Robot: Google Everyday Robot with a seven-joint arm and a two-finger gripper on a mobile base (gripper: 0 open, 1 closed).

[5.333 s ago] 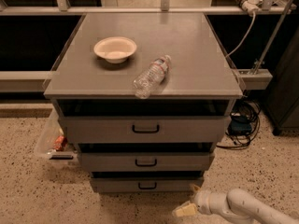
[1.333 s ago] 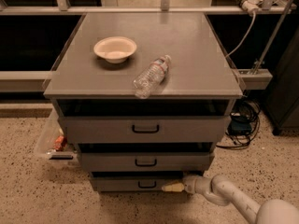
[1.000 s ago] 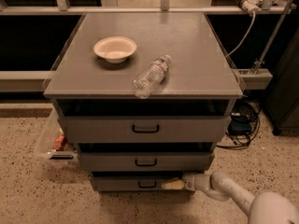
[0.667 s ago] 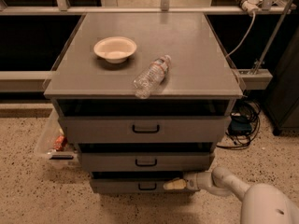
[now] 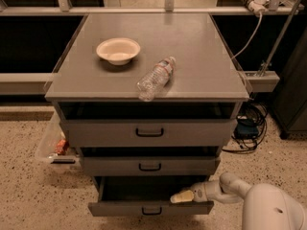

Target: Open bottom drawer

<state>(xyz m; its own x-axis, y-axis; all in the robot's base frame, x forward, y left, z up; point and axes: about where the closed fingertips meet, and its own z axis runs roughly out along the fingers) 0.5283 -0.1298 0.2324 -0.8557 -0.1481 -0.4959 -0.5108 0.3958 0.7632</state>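
Note:
The bottom drawer of the grey metal cabinet stands pulled out toward me, and its dark grey inside shows. Its small black loop handle sits at the middle of the narrow front. My gripper reaches in from the lower right. Its cream tip lies at the top edge of the drawer front, just right of the handle and over the open inside. My white arm trails off to the bottom right corner.
The middle drawer and top drawer are shut. A cream bowl and a plastic bottle lying on its side are on the cabinet top. A clear bin sits on the floor at left, cables at right.
The bottom drawer has slid out toward me and its dark inside now shows. My gripper has come back with it, staying at the drawer front's top edge.

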